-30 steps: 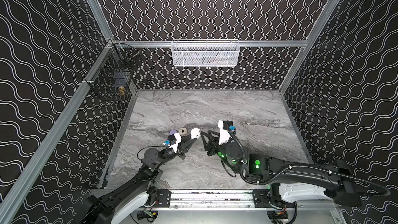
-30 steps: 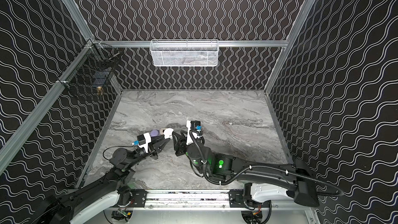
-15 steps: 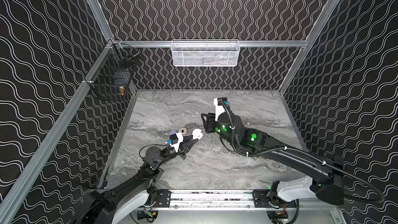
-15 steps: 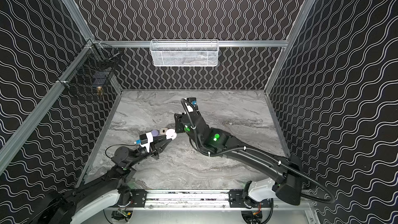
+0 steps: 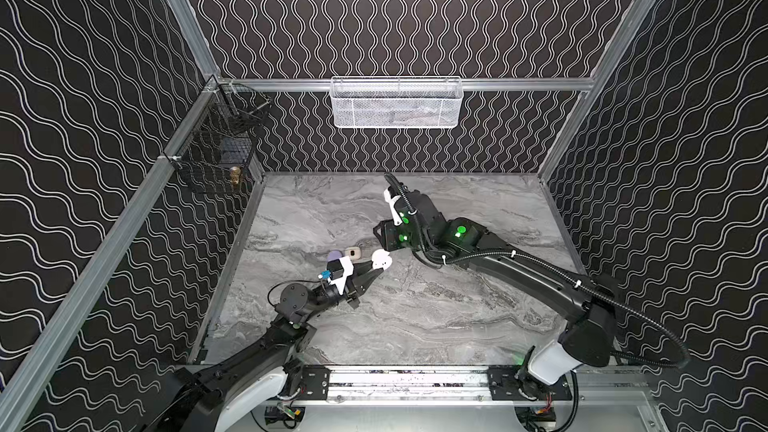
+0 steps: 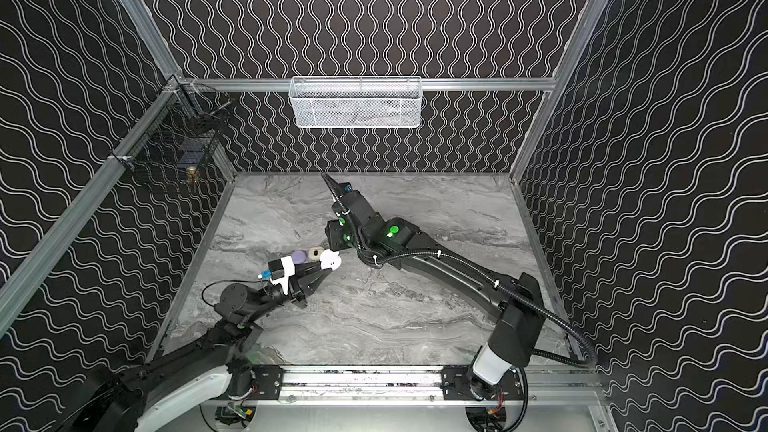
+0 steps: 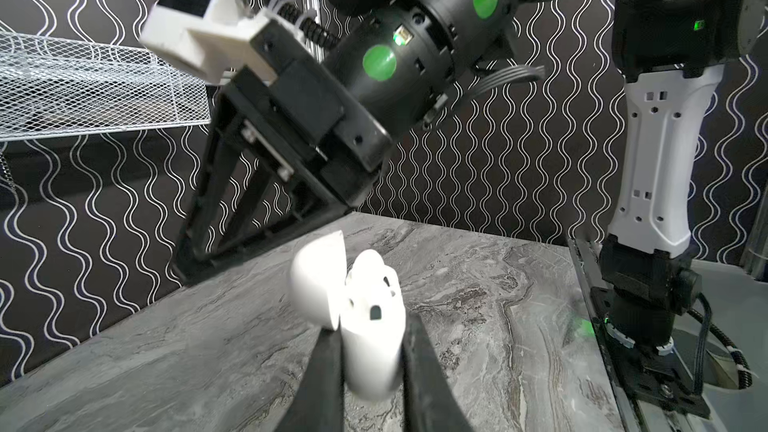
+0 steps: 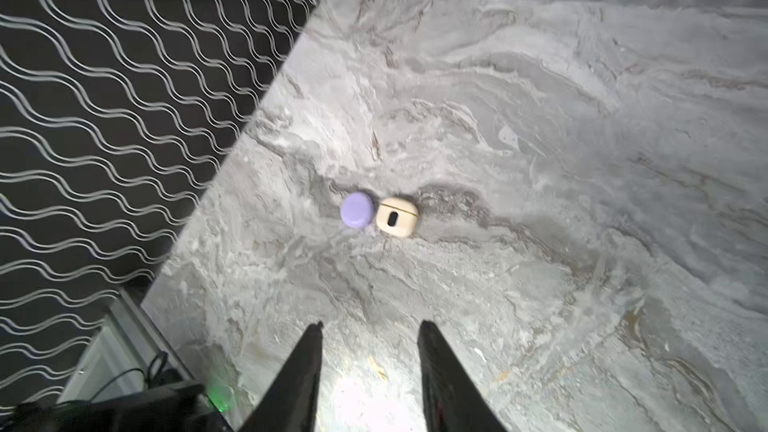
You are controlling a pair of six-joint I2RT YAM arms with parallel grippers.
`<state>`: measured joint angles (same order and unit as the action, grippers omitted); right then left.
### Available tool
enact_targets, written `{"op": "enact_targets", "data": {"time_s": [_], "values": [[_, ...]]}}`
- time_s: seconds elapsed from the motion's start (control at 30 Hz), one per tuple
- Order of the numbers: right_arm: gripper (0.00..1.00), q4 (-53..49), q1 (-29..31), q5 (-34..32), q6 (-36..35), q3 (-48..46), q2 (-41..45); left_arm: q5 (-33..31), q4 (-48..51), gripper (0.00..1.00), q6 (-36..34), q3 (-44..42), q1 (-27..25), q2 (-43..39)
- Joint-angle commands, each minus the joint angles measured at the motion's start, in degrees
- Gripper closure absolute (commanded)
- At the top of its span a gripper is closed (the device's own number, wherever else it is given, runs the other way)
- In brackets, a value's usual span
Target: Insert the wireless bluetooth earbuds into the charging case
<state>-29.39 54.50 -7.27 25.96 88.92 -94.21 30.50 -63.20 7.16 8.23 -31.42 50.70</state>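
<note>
Item: white charging case (image 7: 376, 351), lid open, raised off the surface (image 5: 457, 305). Our left end effector (image 7: 372, 326) is clamping its body, mouth pointing towards our right end effector (image 8: 370, 324), which is hovering close by, parted, empty. We are seeing no loose earbuds.

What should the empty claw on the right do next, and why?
Probably lower the right gripper, open and empty, to press the lid shut: the left gripper clamps the white case with its lid open, and no loose earbud shows on the table.
</note>
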Motion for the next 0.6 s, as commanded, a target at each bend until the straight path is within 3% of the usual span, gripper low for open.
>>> {"op": "enact_targets", "data": {"time_s": [0.0, 0.23, 0.57], "values": [[0.62, -1.8, 0.0, 2.7, -0.4, 0.2, 0.1, -0.6, -0.5, 1.0, -0.9, 0.4, -0.2, -0.5], [0.65, 1.4, 1.3, 7.2, 0.2, -4.1, 4.1, -1.0, 0.3, 1.0, -1.0, 0.8, -0.2, -0.2], [0.68, 2.6, 3.0, 7.2, 2.5, -11.2, 7.9, -3.0, 1.5, 1.0, -1.5, 0.4, -0.3, -1.3]]}}
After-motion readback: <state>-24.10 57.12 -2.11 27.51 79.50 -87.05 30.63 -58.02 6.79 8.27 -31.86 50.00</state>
